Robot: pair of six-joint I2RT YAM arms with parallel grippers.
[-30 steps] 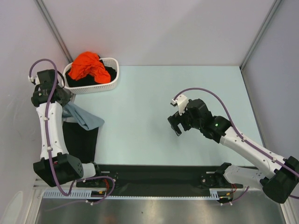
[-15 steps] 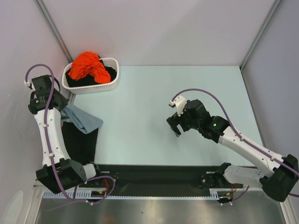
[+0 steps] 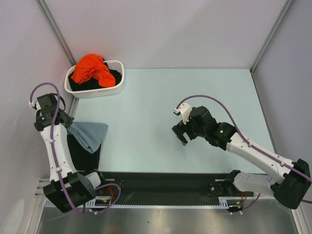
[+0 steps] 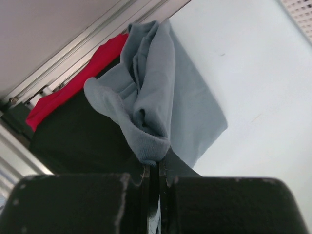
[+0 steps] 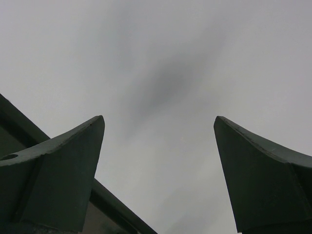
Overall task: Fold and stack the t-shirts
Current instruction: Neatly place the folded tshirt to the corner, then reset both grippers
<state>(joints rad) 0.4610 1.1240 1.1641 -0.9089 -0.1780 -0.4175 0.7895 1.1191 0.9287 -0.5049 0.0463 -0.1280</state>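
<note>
One grey t-shirt (image 4: 163,105) pinched in left end effector (image 4: 154,169)

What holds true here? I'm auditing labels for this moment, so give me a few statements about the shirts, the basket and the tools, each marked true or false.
1. The left tool is shut on the grey t-shirt. True.
2. The right tool grips a shirt. False: it is open and empty, above the bare table.
3. The white basket holds an orange garment. True.
4. The grey t-shirt lies inside the basket. False: it drapes partly over a black t-shirt by the table's left edge.
</note>
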